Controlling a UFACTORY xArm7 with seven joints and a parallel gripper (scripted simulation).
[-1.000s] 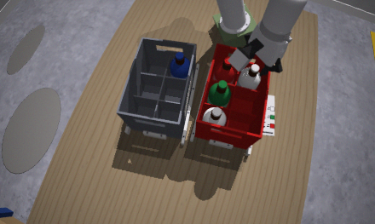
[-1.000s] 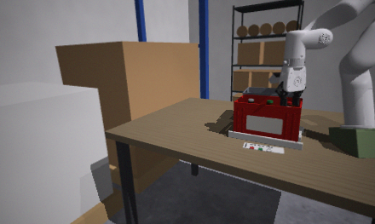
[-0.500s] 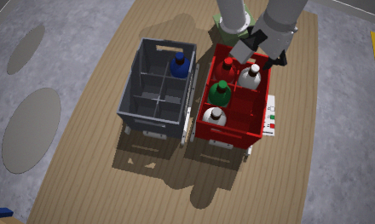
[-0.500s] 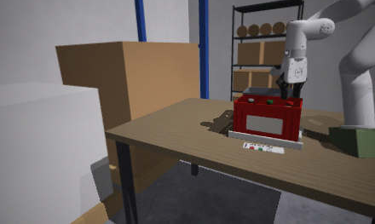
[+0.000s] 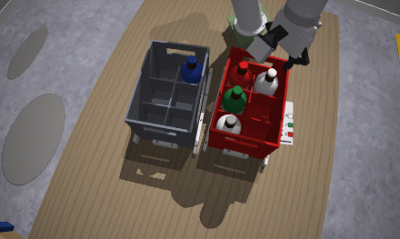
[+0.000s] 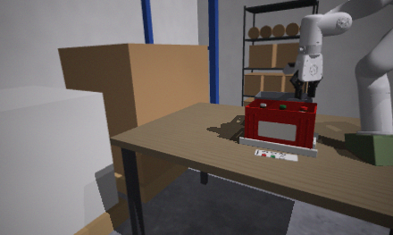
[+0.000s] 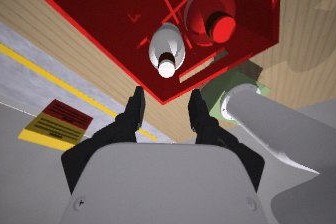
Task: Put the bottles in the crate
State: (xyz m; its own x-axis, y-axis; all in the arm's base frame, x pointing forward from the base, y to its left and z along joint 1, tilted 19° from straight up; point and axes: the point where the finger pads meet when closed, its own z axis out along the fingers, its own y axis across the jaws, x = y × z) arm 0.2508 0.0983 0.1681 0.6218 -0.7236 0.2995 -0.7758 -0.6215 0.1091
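The grey crate holds a blue bottle upright in its back right compartment. The red crate holds a red bottle back left, a white bottle back right, a green bottle in the middle left and another white bottle front left. Its other two compartments are empty. The pick list lies beside the red crate with white, green and red marks; its counts are too small to read. My gripper is open and empty, above the red crate's back right corner.
Both crates stand on the wooden table, side by side with a narrow gap. The arm's green base is behind the red crate. Large cardboard boxes and a shelf rack stand beyond the table.
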